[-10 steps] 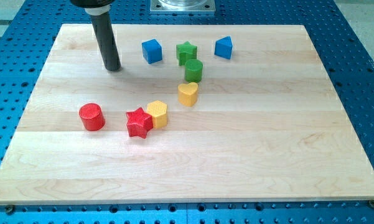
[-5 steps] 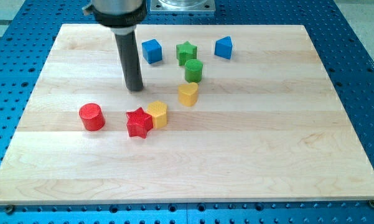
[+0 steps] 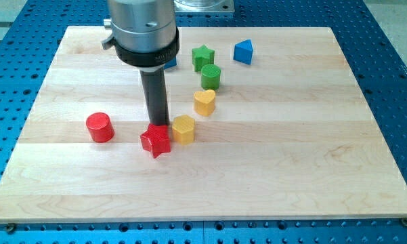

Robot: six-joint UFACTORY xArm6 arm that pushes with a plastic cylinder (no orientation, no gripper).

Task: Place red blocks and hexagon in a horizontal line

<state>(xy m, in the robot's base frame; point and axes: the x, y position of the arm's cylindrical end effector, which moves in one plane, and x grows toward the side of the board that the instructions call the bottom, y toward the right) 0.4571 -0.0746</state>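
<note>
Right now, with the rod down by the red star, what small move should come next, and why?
Probably no further push toward the view's bottom. My tip sits at the top edge of the red star, which lies slightly lower than the red cylinder to its left and the yellow hexagon close to its right side. The row is nearly level, so I would leave the star there, then go round to adjust the others.

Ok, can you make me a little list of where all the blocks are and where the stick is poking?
tip: at the top edge of the red star, seems to touch it
red star: middle of the board, just left of the hexagon
yellow hexagon: right of the star, close beside it
red cylinder: off to the left, alone
yellow heart: above the hexagon
green cylinder: above the heart
green star: near the top
blue blocks: one at the top right, one mostly hidden behind the arm
</note>
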